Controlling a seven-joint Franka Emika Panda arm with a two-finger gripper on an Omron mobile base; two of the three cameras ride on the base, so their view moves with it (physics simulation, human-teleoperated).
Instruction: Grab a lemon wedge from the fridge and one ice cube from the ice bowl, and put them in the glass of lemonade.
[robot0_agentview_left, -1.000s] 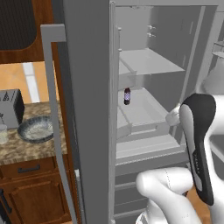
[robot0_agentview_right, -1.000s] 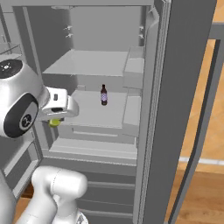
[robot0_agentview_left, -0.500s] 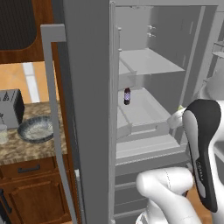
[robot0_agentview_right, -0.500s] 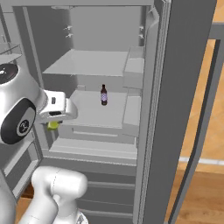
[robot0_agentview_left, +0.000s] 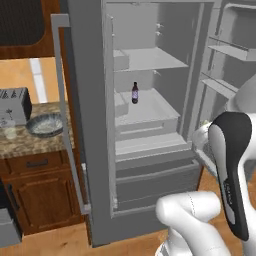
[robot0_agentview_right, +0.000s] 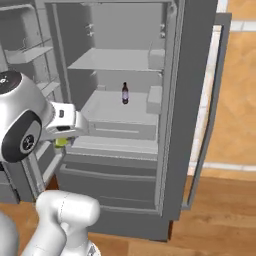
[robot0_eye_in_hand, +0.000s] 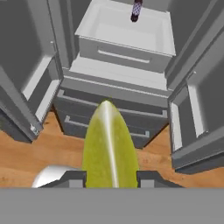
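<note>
Gripping the lemon wedge (robot0_eye_in_hand: 109, 146) between its two fingertips, the gripper (robot0_eye_in_hand: 109, 178) hangs in front of the open fridge (robot0_agentview_left: 92, 165), outside the cabinet and above the wooden floor (robot0_eye_in_hand: 26, 153). From the hand view the yellow-green wedge stands at six o'clock, pinched on both flanks, with the fridge's lower drawers (robot0_eye_in_hand: 109, 118) just beyond it and a small dark bottle (robot0_eye_in_hand: 136, 9) on a shelf at twelve o'clock. From the right base view the wedge (robot0_agentview_right: 61, 143) peeks out beneath the white hand at nine o'clock, level with the bottom shelf. Over the last second the whole robot has backed up, away from the shelves, and the wedge has come out with it. That suggests the first pick is done and the carry is starting. In the left base view, both doors stand wide, and on the granite counter (robot0_agentview_left: 25, 142) at nine o'clock sit the ice bowl (robot0_agentview_left: 45, 125), the glass of lemonade (robot0_agentview_left: 9, 128) just beside it, and a silver toaster (robot0_agentview_left: 14, 104) behind. The wedge is well apart from the glass, so a long swing or drive leftward is likely next.
</note>
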